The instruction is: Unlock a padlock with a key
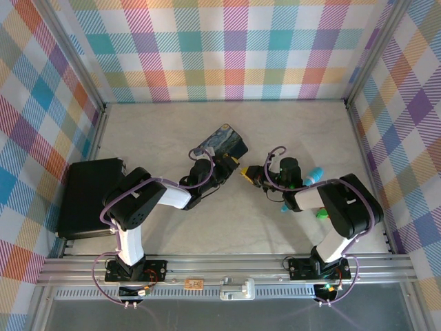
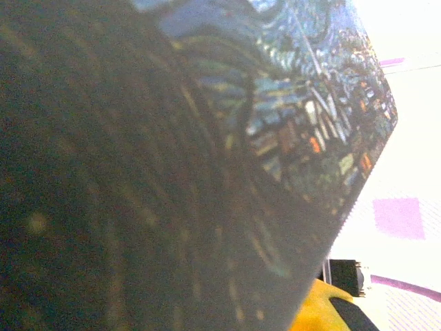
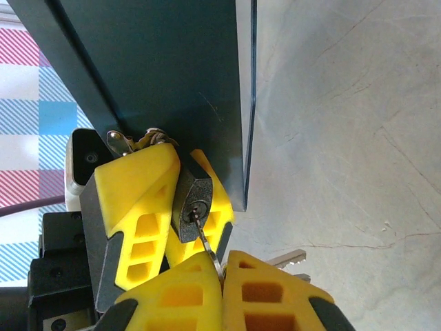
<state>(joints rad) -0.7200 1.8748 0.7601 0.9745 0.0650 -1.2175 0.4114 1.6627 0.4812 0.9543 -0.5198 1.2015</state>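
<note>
Right hand pinches the key in the padlock, itself clamped by the left hand.

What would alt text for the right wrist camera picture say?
A small key, pinched in the right gripper, has its tip in the keyhole of a dark padlock held by the left gripper. A dark blue tin stands behind, pale table on the right.
</note>
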